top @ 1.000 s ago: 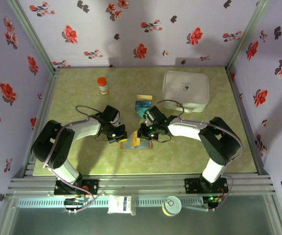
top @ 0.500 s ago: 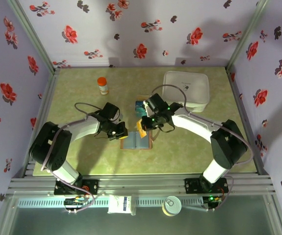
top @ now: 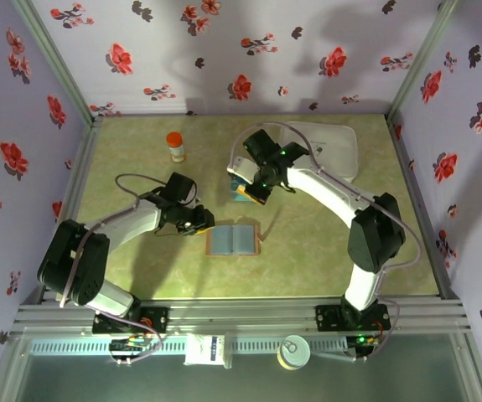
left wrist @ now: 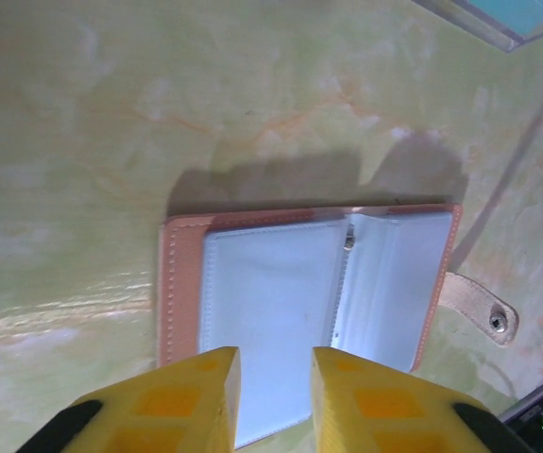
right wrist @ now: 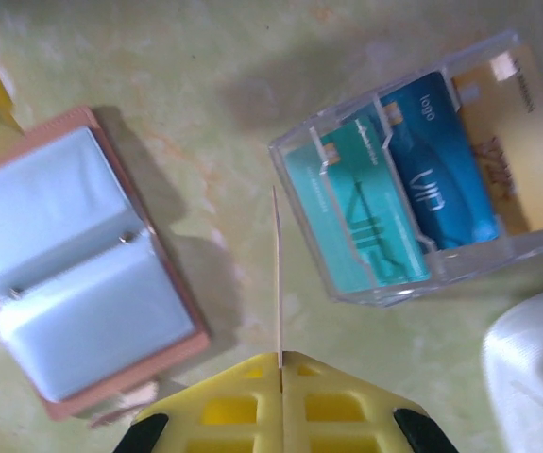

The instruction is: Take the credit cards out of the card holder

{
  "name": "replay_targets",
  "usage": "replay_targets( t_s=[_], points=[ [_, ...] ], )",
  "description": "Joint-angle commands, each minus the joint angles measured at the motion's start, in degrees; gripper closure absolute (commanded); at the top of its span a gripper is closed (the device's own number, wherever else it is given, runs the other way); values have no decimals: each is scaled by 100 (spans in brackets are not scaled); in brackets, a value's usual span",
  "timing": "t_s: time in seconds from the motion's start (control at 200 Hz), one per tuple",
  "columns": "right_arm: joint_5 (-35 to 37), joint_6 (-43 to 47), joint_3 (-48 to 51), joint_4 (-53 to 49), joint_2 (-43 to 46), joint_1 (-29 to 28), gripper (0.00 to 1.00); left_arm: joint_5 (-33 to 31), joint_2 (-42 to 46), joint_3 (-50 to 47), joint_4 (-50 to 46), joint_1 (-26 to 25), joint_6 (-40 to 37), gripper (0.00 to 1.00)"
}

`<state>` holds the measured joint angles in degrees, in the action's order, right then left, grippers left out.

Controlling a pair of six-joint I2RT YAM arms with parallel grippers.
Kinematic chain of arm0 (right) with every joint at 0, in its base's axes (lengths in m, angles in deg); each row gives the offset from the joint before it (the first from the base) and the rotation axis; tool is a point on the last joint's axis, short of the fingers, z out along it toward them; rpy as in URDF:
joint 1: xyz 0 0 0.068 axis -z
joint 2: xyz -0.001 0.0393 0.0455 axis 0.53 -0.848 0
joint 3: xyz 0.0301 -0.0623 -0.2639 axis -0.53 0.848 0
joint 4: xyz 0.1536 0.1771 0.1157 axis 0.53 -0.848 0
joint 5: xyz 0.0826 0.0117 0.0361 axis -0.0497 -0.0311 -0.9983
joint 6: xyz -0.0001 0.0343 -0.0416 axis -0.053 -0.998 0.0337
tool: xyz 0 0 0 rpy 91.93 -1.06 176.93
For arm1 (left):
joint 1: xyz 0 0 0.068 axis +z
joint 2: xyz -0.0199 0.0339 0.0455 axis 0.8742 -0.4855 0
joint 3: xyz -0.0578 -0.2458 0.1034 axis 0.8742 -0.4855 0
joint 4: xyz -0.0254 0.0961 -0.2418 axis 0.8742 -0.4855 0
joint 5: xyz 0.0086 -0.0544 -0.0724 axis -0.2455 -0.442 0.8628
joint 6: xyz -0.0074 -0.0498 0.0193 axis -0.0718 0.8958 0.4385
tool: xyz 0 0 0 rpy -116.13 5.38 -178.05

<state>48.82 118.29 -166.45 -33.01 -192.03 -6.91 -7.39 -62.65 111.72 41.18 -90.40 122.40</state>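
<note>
Card holder (top: 234, 239) lies open at desk (top: 308, 268) centre; left claw (left wrist: 276, 368) hovers released over its edge, right claw (right wrist: 279, 359) clenched on a credit card (right wrist: 277, 274).

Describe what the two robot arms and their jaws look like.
The left arm and right arm both have white links between bulky black joints, with a thin grey cable looping along each. In the wrist views the jaws are bright yellow plastic with square recessed pockets and black bases.

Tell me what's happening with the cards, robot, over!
Right gripper shut on thin yellowish card, by clear plastic tray. Left gripper open over reddish-brown bifold card holder, lying open, pockets look empty. Nothing blocking.
</note>
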Motion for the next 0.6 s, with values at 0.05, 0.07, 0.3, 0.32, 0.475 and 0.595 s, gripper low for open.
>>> replay_targets(
  t_s=[0.05, 0.07, 0.3, 0.32, 0.475, 0.595],
  points=[
    [220, 1396, -941, -598, -568, 205, 100, -136, 272, -195, -278, 125, -178, 71],
    [191, 1446, -1084, -659, -654, 236, 100, -136, 289, -206, -289, 139, -179, 71],
    [59, 1885, -2645, -1327, -1702, 463, 100, -154, 460, -373, -298, 210, -162, 70],
    [64, 1914, -2785, -1388, -1793, 479, 100, -154, 459, -383, -305, 216, -163, 70],
    [46, 2064, -3753, -1769, -2469, 593, 100, -145, 459, -446, -261, 227, -120, 70],
    [77, 2170, -4174, -1780, -2789, 630, 100, -145, 458, -487, -241, 237, -102, 70]
  ],
)
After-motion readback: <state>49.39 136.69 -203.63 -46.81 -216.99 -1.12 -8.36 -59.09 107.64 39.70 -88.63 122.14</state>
